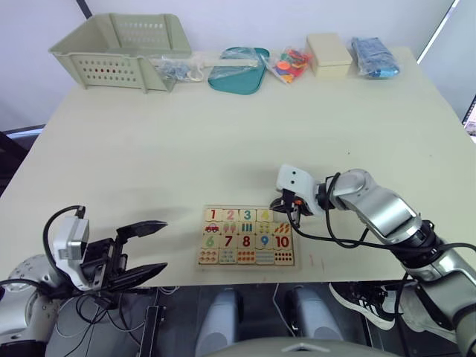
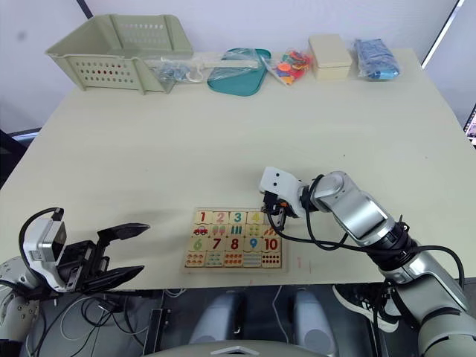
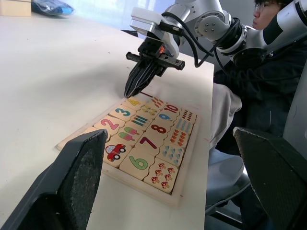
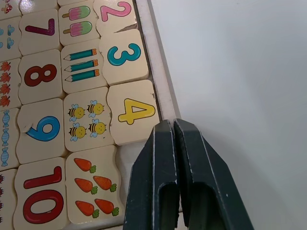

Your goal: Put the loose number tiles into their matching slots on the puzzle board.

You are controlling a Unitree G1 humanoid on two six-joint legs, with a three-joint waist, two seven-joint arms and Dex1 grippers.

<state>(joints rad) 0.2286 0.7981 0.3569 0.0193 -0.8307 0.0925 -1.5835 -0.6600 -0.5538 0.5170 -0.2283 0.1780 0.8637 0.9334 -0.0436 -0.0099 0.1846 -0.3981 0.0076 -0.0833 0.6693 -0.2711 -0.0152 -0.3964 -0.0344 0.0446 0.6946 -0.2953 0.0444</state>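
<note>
- Puzzle board (image 1: 248,262), a flat pale wooden tray with a raised rim, lies near the front edge of the cream worktop (image 1: 223,134), between the two arms.
- Top row of the board carries number tiles: a red 1 (image 1: 213,215), a pink 2 (image 1: 230,216), a teal 3 (image 4: 124,54) and a yellow 4 (image 4: 135,111), each on a small square of pale wood.
- The place after the 4, at the row's end, lies under the right gripper; no tile sits there.
- Second row shows picture tiles: a red car (image 3: 114,151), ice lollies, pencils, bees (image 4: 85,123) and carrots (image 4: 93,188).
- Third row holds big coloured digits 6 to 10, with dot-like picture tiles in the row below.
- Right gripper (image 4: 174,125) points down at the board's far right corner, just beside the 4, its two black fingers pressed together with nothing between them.
- Left gripper (image 1: 149,249) hovers off the worktop's front edge, well apart from the board, fingers spread wide and empty.
- Along the worktop's far edge stand a pale green basket (image 1: 123,50), a teal tray (image 1: 238,71), a beige box (image 1: 329,54) and bags of small items.
- A person in dark clothing (image 3: 268,86) sits beyond the board in the left wrist view.
</note>
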